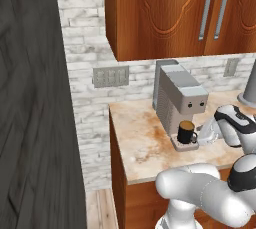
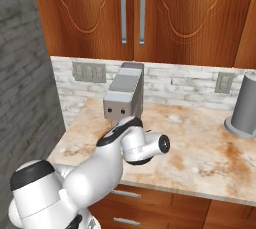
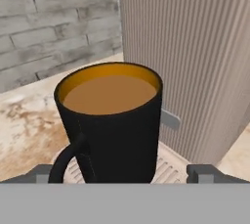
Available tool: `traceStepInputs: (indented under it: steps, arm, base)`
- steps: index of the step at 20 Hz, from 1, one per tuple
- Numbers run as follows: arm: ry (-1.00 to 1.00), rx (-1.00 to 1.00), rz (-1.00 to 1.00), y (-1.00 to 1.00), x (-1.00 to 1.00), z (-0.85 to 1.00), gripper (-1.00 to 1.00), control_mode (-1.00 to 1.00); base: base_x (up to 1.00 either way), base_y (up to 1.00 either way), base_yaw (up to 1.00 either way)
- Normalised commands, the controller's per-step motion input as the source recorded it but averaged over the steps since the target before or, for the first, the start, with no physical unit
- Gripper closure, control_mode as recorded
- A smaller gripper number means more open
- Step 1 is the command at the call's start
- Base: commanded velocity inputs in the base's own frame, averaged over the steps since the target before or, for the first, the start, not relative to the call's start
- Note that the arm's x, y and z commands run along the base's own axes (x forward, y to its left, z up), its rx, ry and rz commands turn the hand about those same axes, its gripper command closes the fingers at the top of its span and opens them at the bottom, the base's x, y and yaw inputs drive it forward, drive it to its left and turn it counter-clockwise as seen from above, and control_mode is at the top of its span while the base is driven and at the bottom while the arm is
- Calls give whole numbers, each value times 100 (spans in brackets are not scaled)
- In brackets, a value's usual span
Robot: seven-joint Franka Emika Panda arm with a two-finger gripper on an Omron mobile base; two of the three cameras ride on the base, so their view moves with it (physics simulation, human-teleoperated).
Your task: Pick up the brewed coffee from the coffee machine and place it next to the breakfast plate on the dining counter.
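One black mug of brewed coffee [image 3: 110, 125] stands on the ridged grey drip tray [image 1: 186, 145] of one boxy grey-silver coffee machine [image 1: 179, 97], under its overhanging head; brown liquid fills the mug almost to the rim, and its looped handle points toward the hand camera. The gripper [image 3: 122, 175] has its two fingers spread wide, one on each side of the mug, not clamped on it. The machine sits on a beige, orange-mottled marble countertop [image 2: 200, 155]. Behind the machine runs a white brick wall bearing two grey outlet plates [image 2: 89, 72]. Right of the machine stands one grey cylindrical appliance [image 2: 244, 107].
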Motion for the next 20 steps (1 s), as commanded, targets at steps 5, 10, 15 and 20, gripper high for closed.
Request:
traceStepInputs:
  steps: [5, 10, 15, 20]
  arm:
    - [2, 0, 0, 19, 3, -12, 100, -100]
    - [1, 0, 0, 4, -5, -2, 100, -100]
    - [0, 0, 3, -3, -56, 9, 100, -100]
    - [0, 0, 10, 0, -87, 48, 100, -100]
  base:
    - [0, 0, 0]
    - [0, 0, 0]
    - [0, 0, 0]
    - [0, 0, 0]
